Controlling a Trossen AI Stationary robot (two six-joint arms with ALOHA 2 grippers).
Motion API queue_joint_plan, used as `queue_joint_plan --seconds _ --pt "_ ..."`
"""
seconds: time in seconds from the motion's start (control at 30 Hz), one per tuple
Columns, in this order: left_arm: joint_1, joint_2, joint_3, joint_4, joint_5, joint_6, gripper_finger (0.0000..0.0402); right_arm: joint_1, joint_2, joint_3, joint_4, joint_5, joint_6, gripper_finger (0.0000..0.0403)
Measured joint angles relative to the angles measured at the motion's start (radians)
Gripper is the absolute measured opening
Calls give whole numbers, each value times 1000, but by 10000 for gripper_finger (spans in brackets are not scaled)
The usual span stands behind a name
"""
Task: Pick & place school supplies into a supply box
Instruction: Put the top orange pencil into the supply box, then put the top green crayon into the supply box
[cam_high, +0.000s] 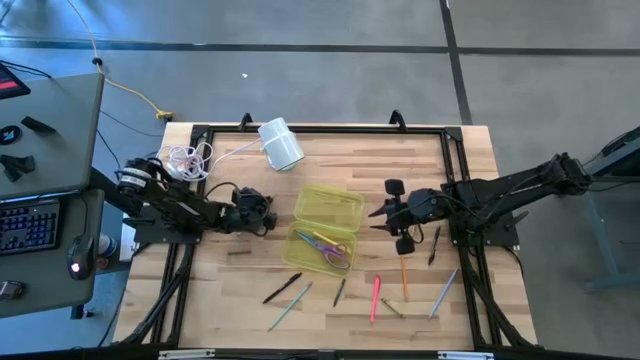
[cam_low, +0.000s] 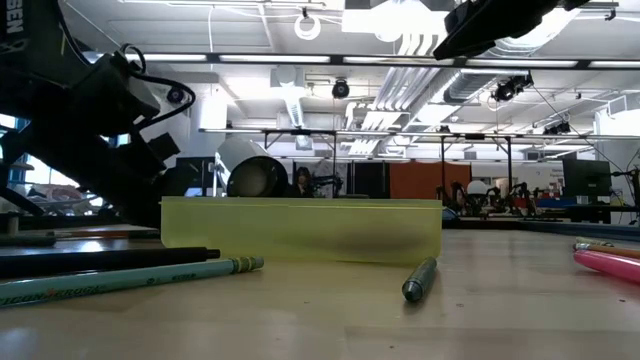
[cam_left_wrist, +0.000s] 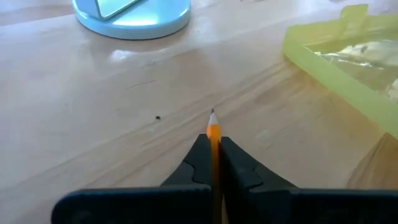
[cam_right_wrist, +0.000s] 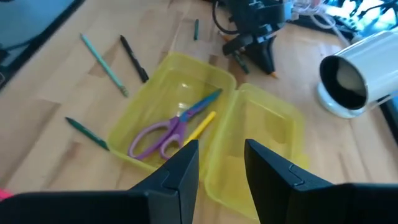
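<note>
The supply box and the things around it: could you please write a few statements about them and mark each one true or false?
1. The supply box lies open with its lid folded back. True.
2. The scissors lie on the bare table beside the box. False: they lie inside the box, next to a yellow pencil.
3. The left hand is shut on an orange pencil. True.
4. The right hand grips a pink pen. False: it is open and empty, above the box; the pink pen lies on the table.
5. The white cylinder stands upright. False: it lies on its side.
</note>
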Motion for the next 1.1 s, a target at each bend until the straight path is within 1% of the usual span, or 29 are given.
queue_joint_plan --seconds 0.07,0.3,0.4,0.47,0.57,0.63,0.7,0.83,0.9,0.97,1.1 --pt "2 2 0 15 -2 0 36 0 0 0 0 -12 23 113" --pt "3 5 50 -22 -29 34 35 0 0 0 0 -24 39 113" --pt "4 -3 85 -34 -41 104 35 0 0 0 0 -25 40 113" --pt "6 -13 112 -41 -28 153 36 0 0 0 0 -25 42 113" --pt "5 -48 144 -47 17 219 50 0 0 0 0 -25 57 113" --pt "4 -78 165 -36 24 260 50 0 0 0 -1 -25 58 113" --pt "5 -119 180 -45 29 303 44 0 0 0 -1 -25 58 113" --pt "4 -229 231 -130 43 371 26 0 0 0 -1 -31 58 113" --pt "4 -292 267 -184 85 391 25 0 0 0 -1 -43 58 113" --pt "4 -339 310 -228 147 411 25 0 0 0 -1 -51 58 113" --pt "2 -345 422 -264 348 441 20 0 0 0 0 -50 57 113"
